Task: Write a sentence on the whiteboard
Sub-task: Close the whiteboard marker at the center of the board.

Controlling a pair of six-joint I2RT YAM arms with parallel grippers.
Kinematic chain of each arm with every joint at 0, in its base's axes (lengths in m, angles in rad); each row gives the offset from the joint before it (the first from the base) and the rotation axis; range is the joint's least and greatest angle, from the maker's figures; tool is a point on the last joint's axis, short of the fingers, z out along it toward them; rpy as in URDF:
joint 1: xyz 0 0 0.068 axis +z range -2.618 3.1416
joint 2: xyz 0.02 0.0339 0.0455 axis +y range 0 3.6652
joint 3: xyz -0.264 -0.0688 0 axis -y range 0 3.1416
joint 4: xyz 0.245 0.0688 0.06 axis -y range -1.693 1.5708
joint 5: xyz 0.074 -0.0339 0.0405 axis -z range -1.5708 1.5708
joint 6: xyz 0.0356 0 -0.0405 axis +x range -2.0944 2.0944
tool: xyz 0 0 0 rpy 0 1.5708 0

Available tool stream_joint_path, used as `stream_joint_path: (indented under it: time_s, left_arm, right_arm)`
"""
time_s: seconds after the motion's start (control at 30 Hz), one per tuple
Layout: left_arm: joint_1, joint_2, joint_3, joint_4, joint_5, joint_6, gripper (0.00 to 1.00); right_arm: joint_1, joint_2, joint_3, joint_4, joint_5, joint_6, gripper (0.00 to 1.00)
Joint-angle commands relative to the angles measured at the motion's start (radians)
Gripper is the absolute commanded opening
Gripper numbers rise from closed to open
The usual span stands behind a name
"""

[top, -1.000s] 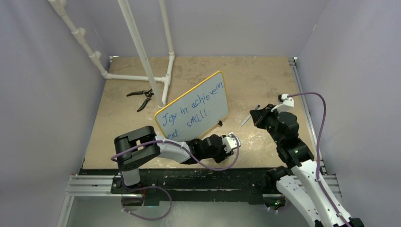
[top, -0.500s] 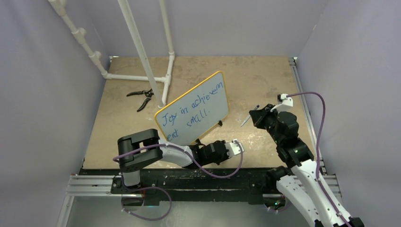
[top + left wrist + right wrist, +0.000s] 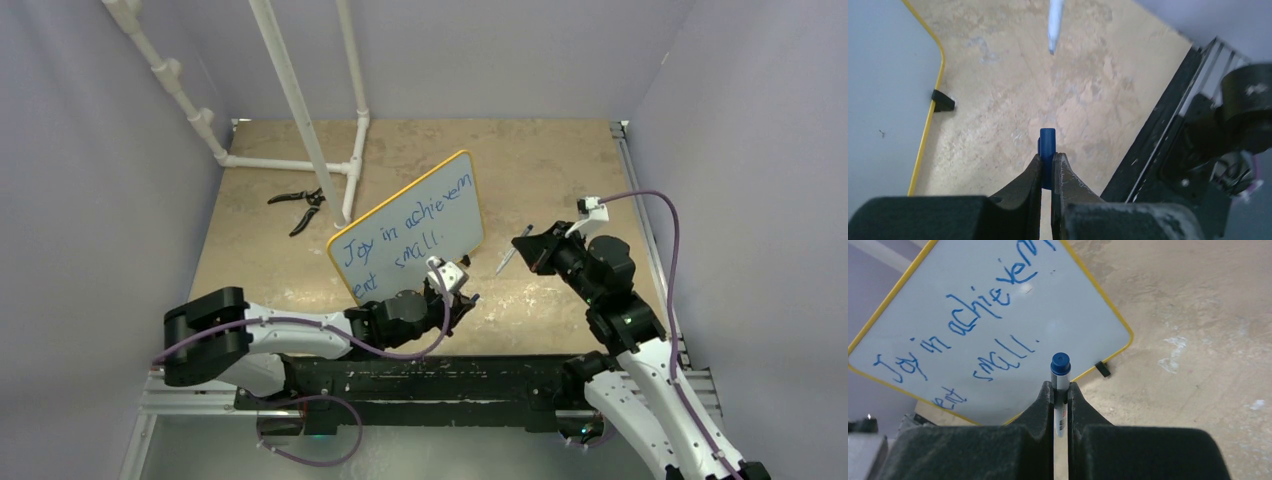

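Gripping a marker (image 3: 1060, 371), the right jaws face the whiteboard (image 3: 1073, 330) just ahead, its sentence (image 3: 979, 315) written. The left jaws pinch a blue cap (image 3: 1047, 145). The light, stiff board looks tippy and is best steadied by its rim.

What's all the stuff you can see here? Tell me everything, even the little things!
whiteboard: 1, white with yellow rim, in the middle
sentence: 1, blue, written on the whiteboard
marker: 1, white with blue end, right of whiteboard
marker cap: 1, blue, by whiteboard's near corner
pipes: several, white, back left
pliers: 1, black-handled, beside the pipes
table: 1, tan, under everything
left gripper: 1, black, shut on marker cap
right gripper: 1, black, shut on marker
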Motion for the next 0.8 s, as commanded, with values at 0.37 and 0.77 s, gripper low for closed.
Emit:
stream_joint_path:
  time_s: [0.37,0.77]
  left_arm:
    - [0.075,-0.191,-0.119,0.208,0.139,-0.173,0.0]
    - [0.075,-0.228,-0.143,0.234,0.133,-0.172,0.0]
  right_arm:
    - [0.0,0.046,0.009,0.165,-0.27,0.155,0.0]
    - [0.0,0.08,0.004,0.176,-0.291,0.164,0.0]
